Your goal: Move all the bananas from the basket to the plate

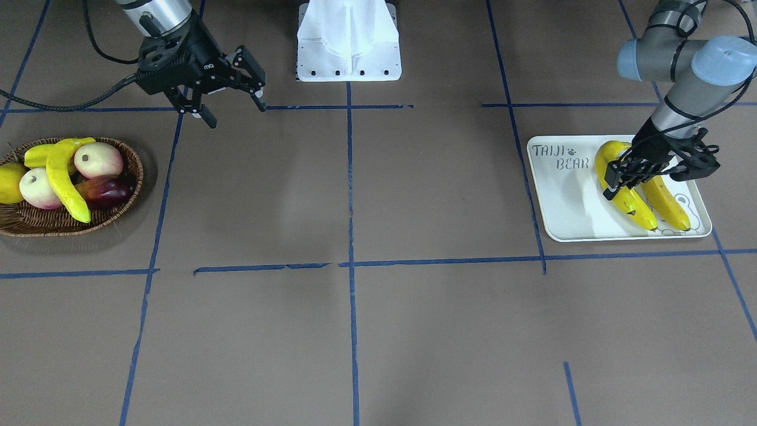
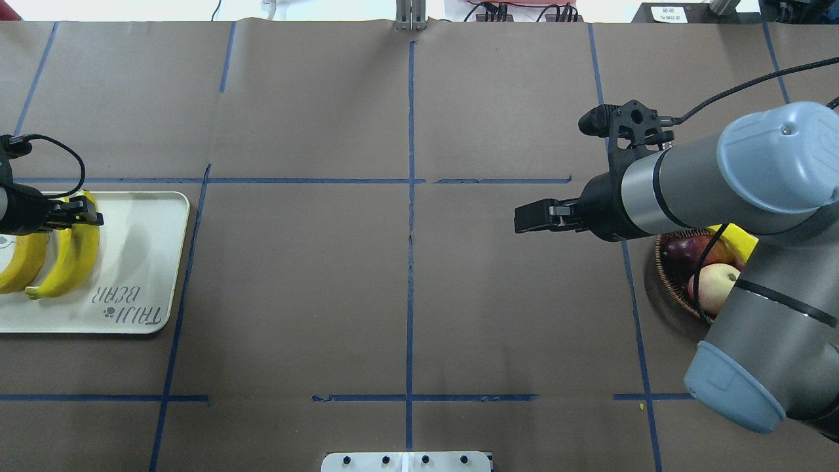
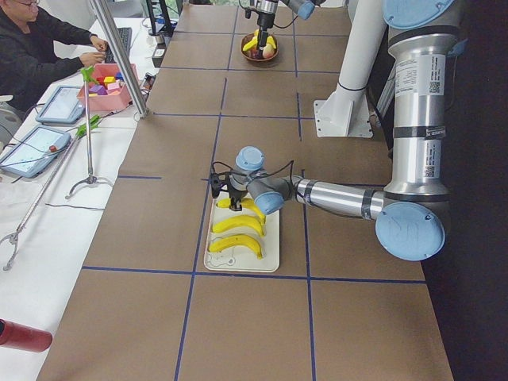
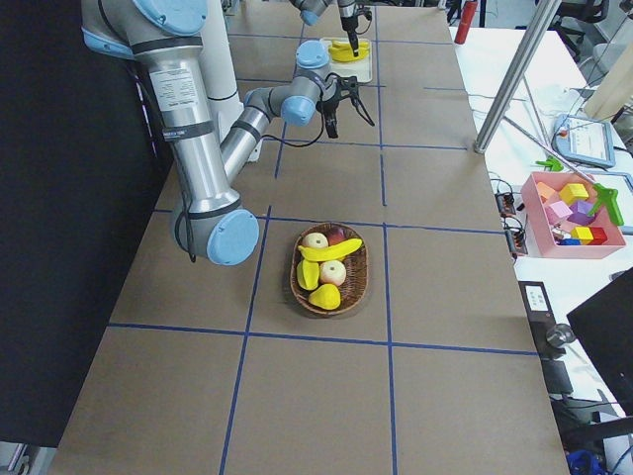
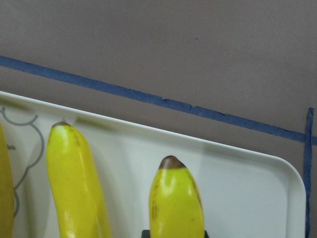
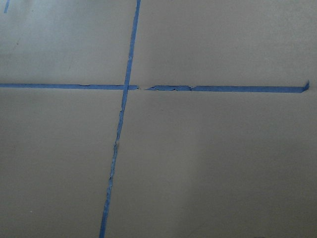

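Observation:
The plate is a white tray with "TAIJI BEAR" lettering, and two bananas lie on it in the exterior left view. My left gripper is low over the plate, shut on the banana nearest the lettering, which is held above the tray. A second banana lies beside it. The wicker basket holds one long banana lying across other fruit. My right gripper is open and empty, above the table beside the basket, toward the table's middle.
In the basket are two peaches, a dark red fruit, a lemon and a yellow-green starfruit. The white robot base stands at the back middle. Blue tape lines cross the brown table.

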`<move>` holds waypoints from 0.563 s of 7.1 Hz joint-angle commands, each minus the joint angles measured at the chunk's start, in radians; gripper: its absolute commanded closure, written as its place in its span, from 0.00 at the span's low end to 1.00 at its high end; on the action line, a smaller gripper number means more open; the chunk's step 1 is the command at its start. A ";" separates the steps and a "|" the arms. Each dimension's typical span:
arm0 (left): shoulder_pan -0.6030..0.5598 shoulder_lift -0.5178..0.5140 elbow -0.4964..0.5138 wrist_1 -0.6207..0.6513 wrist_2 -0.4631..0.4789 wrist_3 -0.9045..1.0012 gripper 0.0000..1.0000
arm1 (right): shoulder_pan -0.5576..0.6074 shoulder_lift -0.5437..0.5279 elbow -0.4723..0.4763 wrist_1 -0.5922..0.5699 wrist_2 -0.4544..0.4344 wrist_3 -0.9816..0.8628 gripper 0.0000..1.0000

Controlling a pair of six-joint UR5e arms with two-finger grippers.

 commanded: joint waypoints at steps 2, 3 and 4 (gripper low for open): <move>0.002 -0.050 -0.008 0.101 -0.002 0.001 0.01 | 0.052 -0.032 0.001 -0.003 0.054 -0.035 0.00; 0.001 -0.079 -0.015 0.160 -0.006 0.002 0.01 | 0.059 -0.058 0.001 -0.001 0.056 -0.081 0.00; 0.001 -0.079 -0.022 0.160 -0.011 0.004 0.01 | 0.061 -0.084 0.001 0.000 0.056 -0.089 0.00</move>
